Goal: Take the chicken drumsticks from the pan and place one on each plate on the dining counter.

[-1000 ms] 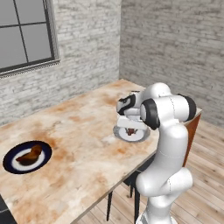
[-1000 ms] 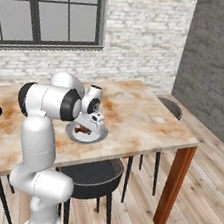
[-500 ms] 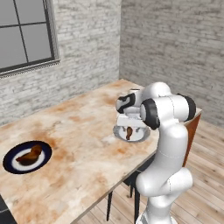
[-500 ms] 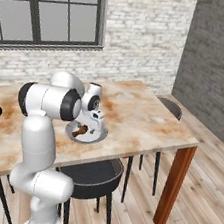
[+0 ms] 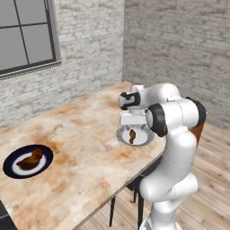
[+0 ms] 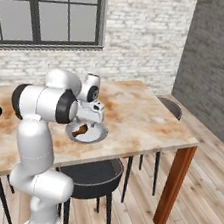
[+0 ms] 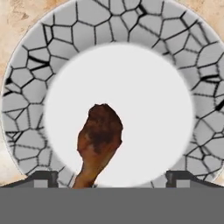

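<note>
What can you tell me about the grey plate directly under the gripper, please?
The light grey plate is round, with a broad rim patterned in dark crackle lines and a plain white centre; it looks ceramic. It sits flat on the marbled dining counter, near the edge on the robot's side. One reddish-brown drumstick lies on its white centre, thin end towards the camera. The open gripper hangs above without touching it.

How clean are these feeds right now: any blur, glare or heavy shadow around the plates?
Hand view: sharp, evenly lit, the grey plate crackle rim crisp, no glare on the drumstick. Left base view: soft and low-detail; the blue-rimmed plate is small but readable. Right base view: flat light, faint shadow under the dining counter.
</note>
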Controlling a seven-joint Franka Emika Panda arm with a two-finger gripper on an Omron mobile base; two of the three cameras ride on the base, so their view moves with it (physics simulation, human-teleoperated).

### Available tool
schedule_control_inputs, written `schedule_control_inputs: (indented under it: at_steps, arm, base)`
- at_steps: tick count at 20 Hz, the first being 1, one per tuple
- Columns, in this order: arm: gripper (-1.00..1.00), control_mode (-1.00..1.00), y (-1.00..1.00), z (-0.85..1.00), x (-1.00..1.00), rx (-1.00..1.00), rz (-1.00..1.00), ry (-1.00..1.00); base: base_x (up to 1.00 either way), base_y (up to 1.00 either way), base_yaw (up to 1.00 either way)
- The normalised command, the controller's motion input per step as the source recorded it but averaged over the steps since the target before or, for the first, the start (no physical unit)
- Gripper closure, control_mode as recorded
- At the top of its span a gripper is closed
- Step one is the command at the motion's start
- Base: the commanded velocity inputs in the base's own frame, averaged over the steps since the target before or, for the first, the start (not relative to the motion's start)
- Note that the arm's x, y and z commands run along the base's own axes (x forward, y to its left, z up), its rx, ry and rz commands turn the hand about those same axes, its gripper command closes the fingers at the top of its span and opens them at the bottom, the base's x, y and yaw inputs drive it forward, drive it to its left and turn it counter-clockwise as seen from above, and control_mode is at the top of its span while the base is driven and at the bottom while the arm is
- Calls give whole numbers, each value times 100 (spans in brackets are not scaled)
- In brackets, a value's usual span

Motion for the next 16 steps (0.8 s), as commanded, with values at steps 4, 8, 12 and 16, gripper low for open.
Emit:
schedule_control_inputs:
  at_steps: [4, 8, 12, 16]
  arm:
    - [-100, -100, 0, 55, -70, 0, 24, -3]
    - [-100, -100, 0, 23, -100, 0, 32, -10]
    - [-100, -100, 0, 19, -100, 0, 29, -12]
    - [-100, -100, 0, 23, -100, 3, 26, -11]
  base:
    - [0, 0, 0]
    - [0, 0, 0]
    - [0, 0, 0]
    - [0, 0, 0]
